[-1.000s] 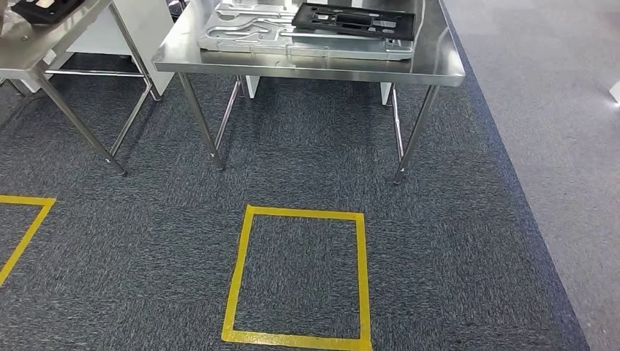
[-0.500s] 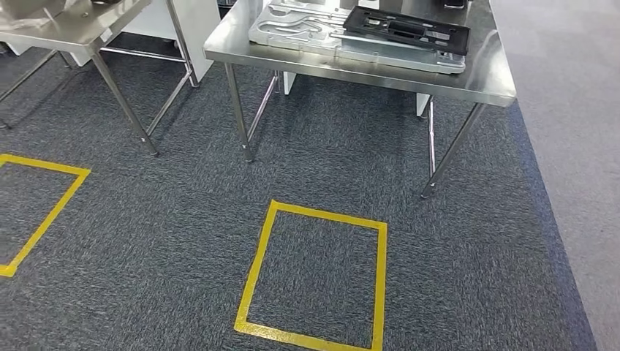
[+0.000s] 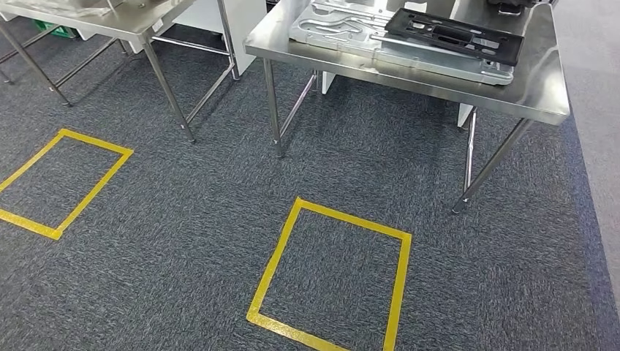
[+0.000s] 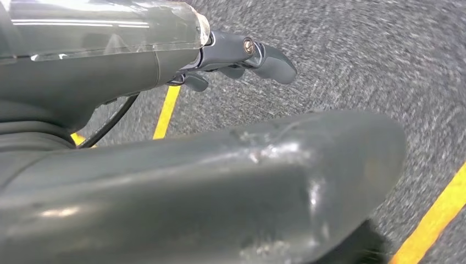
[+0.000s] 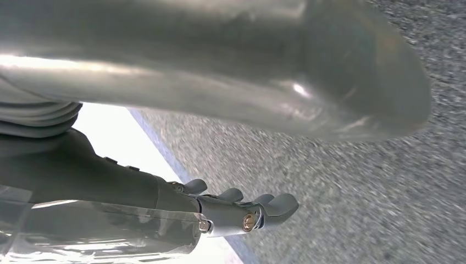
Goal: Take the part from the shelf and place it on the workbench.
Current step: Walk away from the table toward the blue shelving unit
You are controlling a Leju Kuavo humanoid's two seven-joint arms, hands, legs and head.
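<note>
Head view, flat black part [image 3: 455, 34] on polished steel workbench [image 3: 541, 95], both hands empty, fingers loose.

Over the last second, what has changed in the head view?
The camera turned, not the things: the whole scene slid rightward and a second yellow floor square came fully into sight at left. The black part stays on the silver plate on the steel table.

Nothing is held by the left hand [image 4: 220, 137] or the right hand [image 5: 231, 110]; their fingers [image 4: 264, 55] are extended.
</note>
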